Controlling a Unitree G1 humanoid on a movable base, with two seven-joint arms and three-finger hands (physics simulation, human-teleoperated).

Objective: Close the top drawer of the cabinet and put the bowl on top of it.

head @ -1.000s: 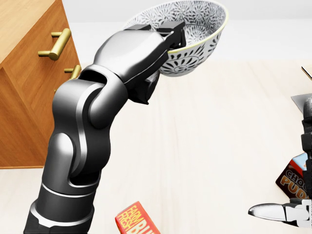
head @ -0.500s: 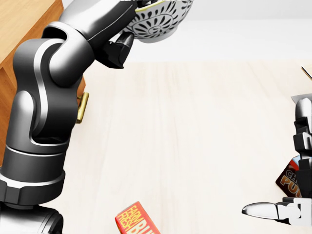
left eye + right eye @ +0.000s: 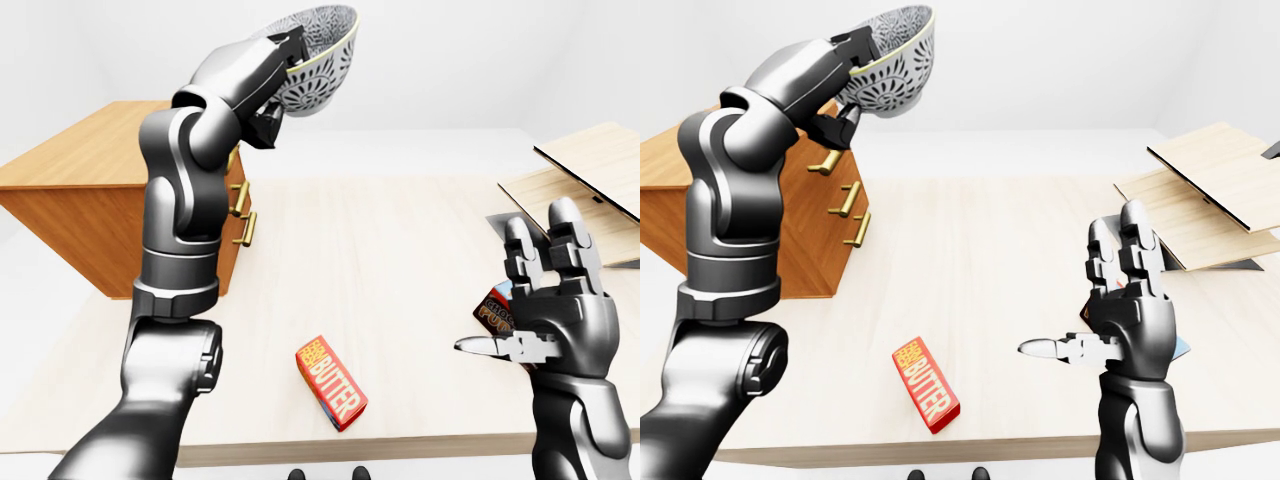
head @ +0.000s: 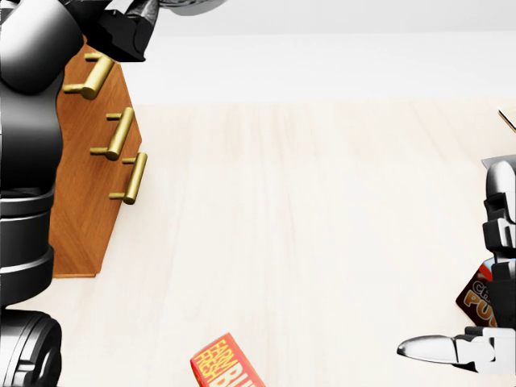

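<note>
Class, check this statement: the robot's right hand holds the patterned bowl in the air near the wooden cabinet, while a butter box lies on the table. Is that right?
No. The left hand holds the bowl, as the left-eye view shows; the right hand is open and empty. The cabinet and the butter box on the table are as stated.

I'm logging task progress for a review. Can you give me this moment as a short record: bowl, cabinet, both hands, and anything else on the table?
bowl: tilted, in the air, up by the cabinet's drawer side; not on its top
left hand: fingers shut on the bowl's rim
cabinet: left side of the table; drawer fronts look flush
right hand: open, empty, low right
other: butter box, pudding box
</note>
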